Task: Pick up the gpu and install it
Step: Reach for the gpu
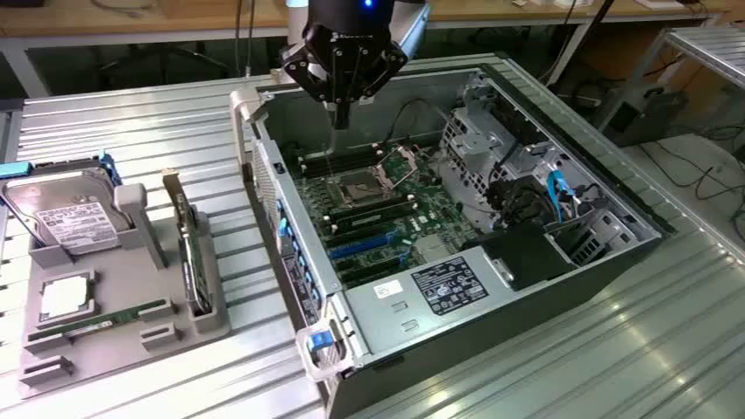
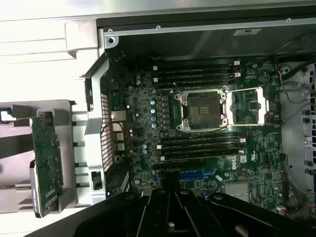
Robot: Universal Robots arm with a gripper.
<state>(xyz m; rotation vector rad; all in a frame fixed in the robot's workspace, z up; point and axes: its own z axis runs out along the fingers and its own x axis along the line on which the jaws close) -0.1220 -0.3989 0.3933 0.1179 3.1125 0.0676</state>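
The gpu (image 1: 187, 249) is a thin dark card standing on its long edge in a slot of the grey holder (image 1: 128, 340), at the exterior view's left. In the wrist view the gpu (image 2: 47, 165) lies beside the case, well off to the side of my fingers. My gripper (image 1: 340, 118) hangs above the open computer case (image 1: 385, 345), over the motherboard (image 1: 372, 205) near the memory slots. Its black fingers (image 2: 170, 200) are shut together and hold nothing. The gripper is far from the gpu, with the case wall between them.
The grey holder also carries a silver hard drive (image 1: 64, 218), a square processor (image 1: 64, 297) and a green memory stick (image 1: 99, 319). Blue expansion slots (image 1: 366, 249) sit on the motherboard. Drive cages and cables (image 1: 524, 188) fill the case's far side. Everything rests on a ribbed metal table (image 1: 605, 349).
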